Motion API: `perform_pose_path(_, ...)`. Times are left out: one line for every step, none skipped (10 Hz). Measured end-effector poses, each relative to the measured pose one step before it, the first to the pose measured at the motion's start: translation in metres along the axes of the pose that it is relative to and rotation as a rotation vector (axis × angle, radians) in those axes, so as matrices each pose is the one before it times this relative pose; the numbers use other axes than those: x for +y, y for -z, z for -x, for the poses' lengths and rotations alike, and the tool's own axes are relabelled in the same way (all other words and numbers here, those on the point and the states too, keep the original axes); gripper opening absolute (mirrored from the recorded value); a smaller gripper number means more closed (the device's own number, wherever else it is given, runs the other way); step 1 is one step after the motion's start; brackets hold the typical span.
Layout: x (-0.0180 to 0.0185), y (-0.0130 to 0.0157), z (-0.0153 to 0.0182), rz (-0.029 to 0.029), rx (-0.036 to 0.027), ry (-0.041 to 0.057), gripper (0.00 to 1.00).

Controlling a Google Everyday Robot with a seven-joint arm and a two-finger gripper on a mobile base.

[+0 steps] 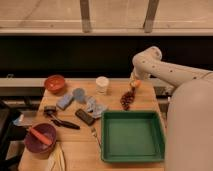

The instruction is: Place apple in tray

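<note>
The apple (136, 84), small and red-orange with a yellow patch, is at the far right of the wooden table, just above the dark red grape bunch (127, 99). My gripper (133, 80) hangs from the white arm and is still well above the apple, partly covering it. It does not hold the apple. The large green tray (160, 131) lies empty at the front right of the table, nearer the camera than the apple and grapes.
A white cup (102, 84) stands left of the apple. A red-orange bowl (55, 82) is at the back left. A purple bowl (31, 144) holding a carrot (38, 135) is at the front left. Blue sponges (65, 101), a crumpled wrapper (95, 106) and dark utensils (64, 123) fill the middle.
</note>
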Motion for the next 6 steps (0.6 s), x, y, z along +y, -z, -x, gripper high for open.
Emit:
perform_pose_path(-0.00086,-0.00356,0.00207,0.00285,0.00118,-0.00587,0.62)
perform_pose_path(-0.0018,-0.00536,0.00283,0.00249,0.00216,-0.00704,0.62)
perform_pose_path(0.00007,-0.00266,0.00188,0.00306,0.00212,-0.00006,0.62)
perform_pose_path(0.00083,-0.00312,-0.00012,0.00221,0.00293,0.00163,0.62)
perform_pose_path(0.00293,-0.00811,0.0002,0.0063,0.00669,0.00818,0.62)
perform_pose_path(0.00271,-0.0077,0.00111,0.0077,0.00746,0.00715,0.62)
